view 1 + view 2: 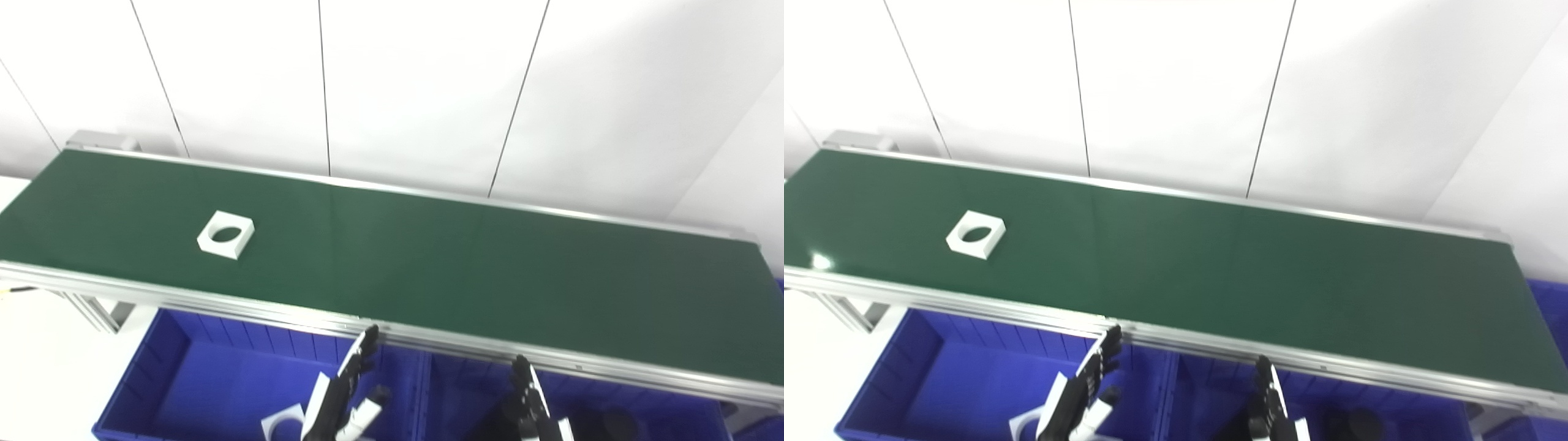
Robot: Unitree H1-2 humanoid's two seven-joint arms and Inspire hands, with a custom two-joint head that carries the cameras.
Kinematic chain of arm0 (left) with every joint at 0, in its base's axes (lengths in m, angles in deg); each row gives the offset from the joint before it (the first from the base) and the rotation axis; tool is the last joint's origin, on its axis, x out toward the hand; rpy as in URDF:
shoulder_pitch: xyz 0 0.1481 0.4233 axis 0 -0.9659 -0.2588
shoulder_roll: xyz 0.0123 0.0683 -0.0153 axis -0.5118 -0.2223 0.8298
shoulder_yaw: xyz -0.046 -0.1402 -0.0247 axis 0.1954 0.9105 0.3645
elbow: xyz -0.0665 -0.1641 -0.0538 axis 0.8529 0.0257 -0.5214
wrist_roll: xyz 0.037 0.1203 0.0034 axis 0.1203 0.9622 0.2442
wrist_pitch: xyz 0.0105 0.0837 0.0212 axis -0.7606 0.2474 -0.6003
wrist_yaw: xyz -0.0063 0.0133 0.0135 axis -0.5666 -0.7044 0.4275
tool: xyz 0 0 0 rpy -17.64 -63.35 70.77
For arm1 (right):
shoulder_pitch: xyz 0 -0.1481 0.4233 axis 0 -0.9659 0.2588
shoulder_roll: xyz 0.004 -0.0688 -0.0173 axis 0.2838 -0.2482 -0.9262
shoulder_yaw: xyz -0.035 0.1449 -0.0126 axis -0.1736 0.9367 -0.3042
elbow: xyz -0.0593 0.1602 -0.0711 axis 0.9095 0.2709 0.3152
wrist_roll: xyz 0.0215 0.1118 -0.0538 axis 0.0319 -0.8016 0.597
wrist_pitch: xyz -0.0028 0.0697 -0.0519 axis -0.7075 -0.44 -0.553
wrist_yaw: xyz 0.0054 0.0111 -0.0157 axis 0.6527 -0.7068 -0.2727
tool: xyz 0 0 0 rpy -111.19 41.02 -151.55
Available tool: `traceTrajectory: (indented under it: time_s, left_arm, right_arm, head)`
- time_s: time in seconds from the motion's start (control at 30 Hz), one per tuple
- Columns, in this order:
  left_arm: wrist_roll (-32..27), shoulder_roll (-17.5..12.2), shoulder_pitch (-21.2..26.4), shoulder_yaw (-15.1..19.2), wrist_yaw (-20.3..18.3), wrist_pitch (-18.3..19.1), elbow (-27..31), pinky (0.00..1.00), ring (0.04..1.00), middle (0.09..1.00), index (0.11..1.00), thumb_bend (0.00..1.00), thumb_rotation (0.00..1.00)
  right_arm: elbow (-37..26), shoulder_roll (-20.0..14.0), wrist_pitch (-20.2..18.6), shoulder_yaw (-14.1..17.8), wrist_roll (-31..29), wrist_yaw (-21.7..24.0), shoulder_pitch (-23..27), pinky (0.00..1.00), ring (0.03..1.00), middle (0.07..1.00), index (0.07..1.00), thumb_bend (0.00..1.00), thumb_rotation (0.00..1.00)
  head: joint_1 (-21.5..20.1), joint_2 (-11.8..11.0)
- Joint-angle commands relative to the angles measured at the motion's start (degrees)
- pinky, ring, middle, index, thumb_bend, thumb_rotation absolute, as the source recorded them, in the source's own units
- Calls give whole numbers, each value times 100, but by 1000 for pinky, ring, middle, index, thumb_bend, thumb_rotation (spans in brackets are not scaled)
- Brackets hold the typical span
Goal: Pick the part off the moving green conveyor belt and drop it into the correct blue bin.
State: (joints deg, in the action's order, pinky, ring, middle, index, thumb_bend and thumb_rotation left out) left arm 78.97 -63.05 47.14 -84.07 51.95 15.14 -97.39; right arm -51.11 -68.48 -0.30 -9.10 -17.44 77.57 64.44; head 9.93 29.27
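Meanwhile, at the far left of the green conveyor belt [392, 257], a white square part [226, 234] with a round hole through it lies flat on the belt surface, well apart from both robot hands. Below the belt's near rail sits the left blue bin [184, 373], where a similar white piece [283, 424] already lies near the bottom edge of the frame. The left robot hand [346, 392] hovers over that bin, fingers spread and pointing up toward the rail, holding nothing. To its right, the right robot hand [531, 401] waits over the right blue bin [465, 392], fingers straight and apart, likewise empty; a dark object [618, 422] lies in that bin but is too dim to identify.

The main risk appears to be timing: with the belt moving, a reach aimed at where the part lies now would likely close on bare belt, or clip the part's edge and spin it. The part is low and flat, so fingers coming in too shallow could push it along rather than lift it. The raised aluminium rail stands between hands and belt, and a rising hand could catch on it. Lastly, with two bins side by side, a release near the dividing wall could send the part into the wrong one.
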Motion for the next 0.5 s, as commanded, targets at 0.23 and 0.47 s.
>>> traceTrajectory:
  time_s: [0.23, 0.47]
  left_arm:
    - [-26, -70, 223, -203, 305, -215, -67, 849, 914, 939, 923, 875, 880]
    - [-104, -58, 215, -199, 257, -215, -68, 844, 913, 936, 917, 896, 863]
  right_arm:
    - [59, 54, 210, 56, -113, 51, 127, 1000, 976, 978, 1000, 833, 1000]
    - [84, 58, 210, 107, -161, 145, 133, 1000, 983, 984, 1000, 845, 1000]
  head:
    - [106, -80]
    - [153, -112]
